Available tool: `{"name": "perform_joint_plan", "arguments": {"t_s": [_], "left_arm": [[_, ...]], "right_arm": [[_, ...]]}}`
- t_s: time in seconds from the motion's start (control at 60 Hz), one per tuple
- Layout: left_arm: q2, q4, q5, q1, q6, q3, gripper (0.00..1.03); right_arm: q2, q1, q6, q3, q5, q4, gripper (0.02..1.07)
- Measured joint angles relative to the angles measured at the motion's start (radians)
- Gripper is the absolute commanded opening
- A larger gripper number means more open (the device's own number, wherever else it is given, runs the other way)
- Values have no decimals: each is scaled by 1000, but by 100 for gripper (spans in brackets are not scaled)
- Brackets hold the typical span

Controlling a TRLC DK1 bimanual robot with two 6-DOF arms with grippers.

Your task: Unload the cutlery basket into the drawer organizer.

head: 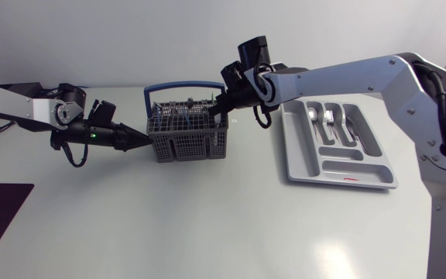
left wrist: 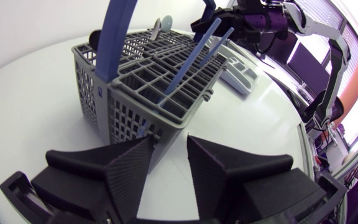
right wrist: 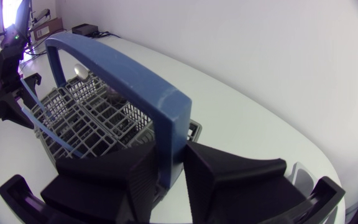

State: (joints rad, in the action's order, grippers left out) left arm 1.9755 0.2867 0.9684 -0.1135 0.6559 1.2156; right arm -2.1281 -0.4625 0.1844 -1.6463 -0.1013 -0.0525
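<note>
The grey plastic lattice cutlery basket (head: 192,146) stands upright on the white table (head: 207,225), roughly midway between my two arms. The pale grey plastic drawer organizer (head: 347,177) lies well apart from it on my right side. My right claw (right wrist: 169,150) is clamped on the basket's blue arched handle (right wrist: 123,71). The blue bar runs down between my two black wedge fingers and both press against it, near the end of the handle that faces the organizer. My left claw (left wrist: 169,149) sits low at the opposite end of the basket. Its fingers stand a narrow gap apart, with bare table showing between them and nothing gripped. The basket's lower corner is just ahead of the tips, and from above they look to be touching its wall. Two slim pale-blue cutlery handles (left wrist: 194,59) lean at a tilt out of the compartments, their upper ends nearer my left claw. A rounded metal spoon bowl (right wrist: 79,70) sticks up from another compartment. In the organizer, a metal spoon (head: 313,116) and a metal fork (head: 329,118) lie in neighbouring long slots.
</note>
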Motion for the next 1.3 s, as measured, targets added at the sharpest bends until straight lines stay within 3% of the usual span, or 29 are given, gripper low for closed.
{"name": "perform_joint_plan", "arguments": {"t_s": [0.583, 0.883, 0.933, 0.983, 1.083, 1.3], "left_arm": [[-257, 16, 3, 35, 75, -278, 46], [-386, 83, -5, 51, 142, -407, 46], [-404, 84, -8, 51, 143, -420, 46], [-419, 86, -7, 51, 146, -424, 46], [-450, 82, -3, 51, 150, -424, 46], [-492, 87, -3, 51, 153, -443, 46]], "right_arm": [[360, -25, 3, 434, 2, -11, 23], [539, -114, -21, 609, 125, -46, 26], [564, -129, -24, 629, 145, -56, 39], [588, -142, -24, 649, 159, -65, 63], [639, -169, -32, 686, 155, -103, 101], [798, -215, -43, 743, 151, -178, 103]]}}
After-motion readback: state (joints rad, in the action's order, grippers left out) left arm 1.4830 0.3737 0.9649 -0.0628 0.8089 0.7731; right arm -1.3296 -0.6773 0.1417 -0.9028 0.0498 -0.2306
